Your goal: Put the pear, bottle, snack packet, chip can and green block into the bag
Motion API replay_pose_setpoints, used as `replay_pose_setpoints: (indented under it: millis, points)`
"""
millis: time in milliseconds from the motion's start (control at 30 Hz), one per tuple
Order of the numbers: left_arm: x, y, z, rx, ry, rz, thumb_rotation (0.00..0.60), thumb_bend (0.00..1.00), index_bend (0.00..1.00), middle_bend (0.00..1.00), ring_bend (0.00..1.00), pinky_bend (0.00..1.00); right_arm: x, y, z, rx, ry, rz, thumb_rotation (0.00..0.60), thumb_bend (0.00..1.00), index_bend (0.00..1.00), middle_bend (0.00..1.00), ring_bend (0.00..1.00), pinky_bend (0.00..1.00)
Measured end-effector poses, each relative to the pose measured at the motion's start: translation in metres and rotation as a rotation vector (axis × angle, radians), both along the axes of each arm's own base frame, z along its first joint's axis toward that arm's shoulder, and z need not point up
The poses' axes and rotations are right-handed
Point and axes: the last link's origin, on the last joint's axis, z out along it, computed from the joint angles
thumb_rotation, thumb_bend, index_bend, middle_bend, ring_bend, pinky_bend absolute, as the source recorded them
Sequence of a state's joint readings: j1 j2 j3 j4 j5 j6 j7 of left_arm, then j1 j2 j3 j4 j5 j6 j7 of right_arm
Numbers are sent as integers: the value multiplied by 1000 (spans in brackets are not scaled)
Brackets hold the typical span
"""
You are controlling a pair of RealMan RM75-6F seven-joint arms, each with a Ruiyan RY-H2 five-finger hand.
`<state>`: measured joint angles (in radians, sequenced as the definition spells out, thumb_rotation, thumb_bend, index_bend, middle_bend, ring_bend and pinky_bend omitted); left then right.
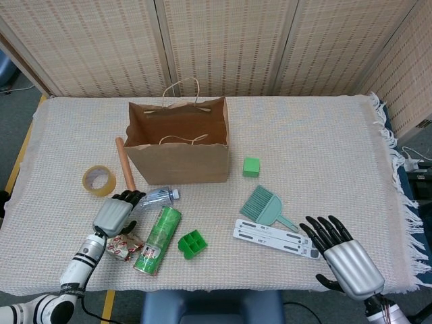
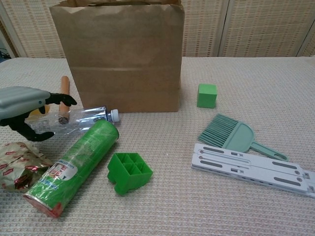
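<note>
My left hand [image 1: 115,214] hovers over the bottle [image 2: 74,119], fingers spread and gripping nothing. The snack packet [image 2: 17,164] lies at its six o'clock, the chip can [image 1: 157,239] at four. The bag [image 1: 177,142] stands at one o'clock, the green block [image 1: 251,167] at its three. My right hand [image 1: 341,253] is splayed, holding nothing.
</note>
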<state>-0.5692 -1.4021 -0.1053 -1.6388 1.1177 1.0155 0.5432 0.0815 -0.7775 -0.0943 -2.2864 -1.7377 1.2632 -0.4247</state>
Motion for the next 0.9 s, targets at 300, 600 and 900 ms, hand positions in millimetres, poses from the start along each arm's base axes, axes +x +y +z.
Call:
replay_pose_setpoints:
  millis: [300,600,900]
  points:
    - [14,20,-11,15,37,0,600,359,79,79,89,277,-2,-2,0,1,5,-9,600,59,0,0,0,0]
    - [2,28,-21,-9,156,35,600,362,73,70,67,266,-1,-3,0,-4,5,-13,600,58,0,0,0,0]
    - [-6,34,-28,4,215,61,600,455,441,452,441,608,-1,-3,0,-5,1,-13,600,59,0,0,0,0]
